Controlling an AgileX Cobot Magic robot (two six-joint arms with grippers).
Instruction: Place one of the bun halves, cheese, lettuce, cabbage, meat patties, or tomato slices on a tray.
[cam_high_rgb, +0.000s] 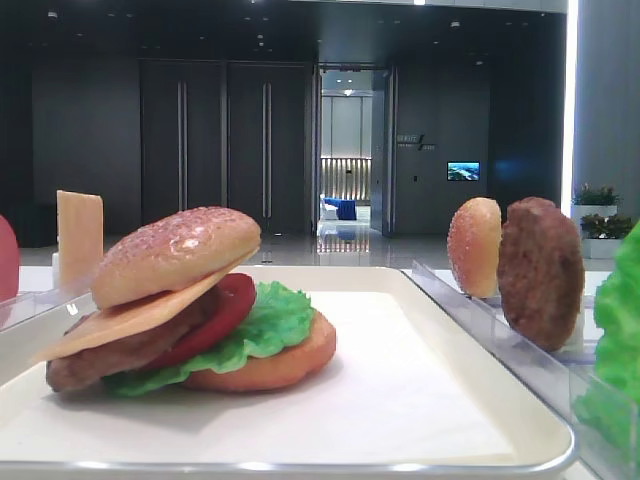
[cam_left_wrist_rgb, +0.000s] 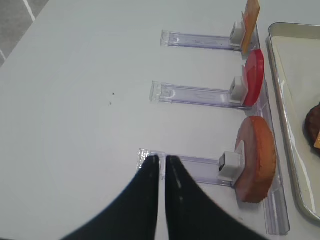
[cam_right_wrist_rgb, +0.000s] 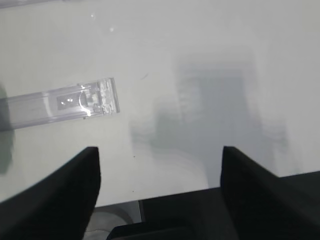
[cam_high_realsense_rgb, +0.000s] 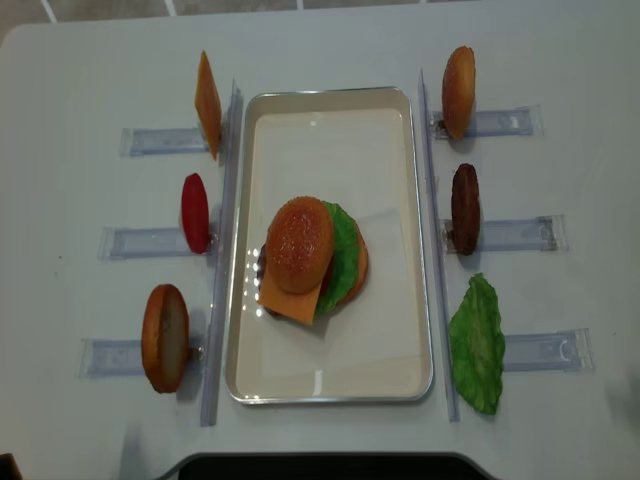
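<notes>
Resting on the tray (cam_high_realsense_rgb: 410, 330), off to the right of the shut left gripper (cam_left_wrist_rgb: 163, 165) and beyond its bun bottom (cam_left_wrist_rgb: 257, 159), sesame bun top (cam_high_realsense_rgb: 299, 245) crowning cheese (cam_high_realsense_rgb: 288, 300), lettuce (cam_high_realsense_rgb: 343, 252); right gripper (cam_right_wrist_rgb: 160, 155) spread wide, empty, above bare table (cam_right_wrist_rgb: 200, 60).

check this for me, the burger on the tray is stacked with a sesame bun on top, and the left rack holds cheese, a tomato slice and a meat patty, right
Not quite. The left rack holds the cheese, the tomato slice and a bun half, not a meat patty; the spare patty stands on the right side. The overhead realsense view shows this. The burger on the tray is bun-topped, as you said.
</notes>
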